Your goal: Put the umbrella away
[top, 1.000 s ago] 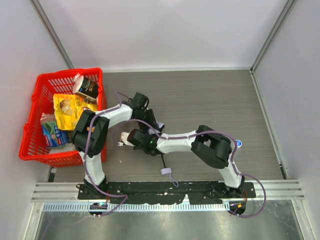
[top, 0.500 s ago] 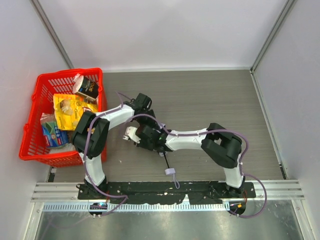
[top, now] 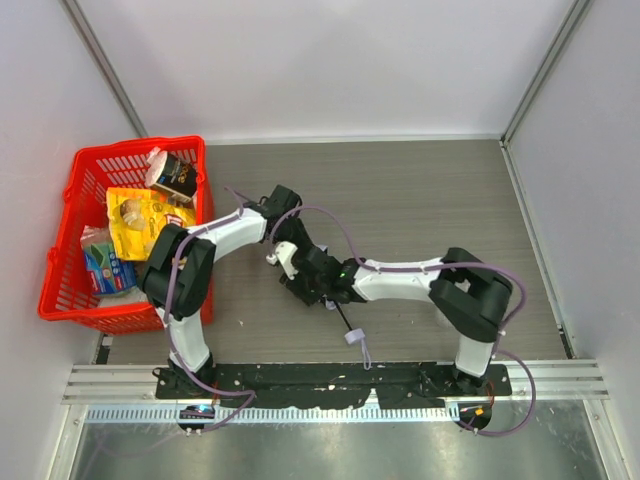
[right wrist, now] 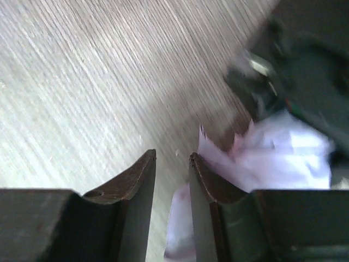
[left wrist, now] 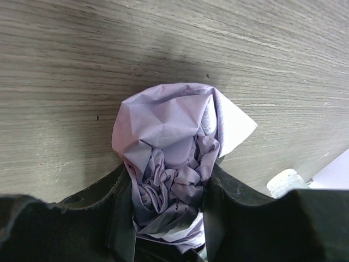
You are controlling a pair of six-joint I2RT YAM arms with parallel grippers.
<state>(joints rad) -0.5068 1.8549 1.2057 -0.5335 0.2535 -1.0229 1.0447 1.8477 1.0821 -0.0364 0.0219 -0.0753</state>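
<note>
Wood-grain tabletop point(top: 430, 200) carries the umbrella point(top: 354, 337) near its centre. Left gripper point(left wrist: 166, 174) fingers clamp the bunched canopy point(left wrist: 169, 136); right gripper point(right wrist: 172, 158) fingers stand slightly parted and empty, just beside the fabric. Step in hand: gathering the canopy. Next move probably calls for a right-hand grip on the folds

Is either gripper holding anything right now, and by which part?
The left gripper holds the umbrella by its bunched canopy fabric. The right gripper holds nothing; bare table shows between its jaws.
</note>
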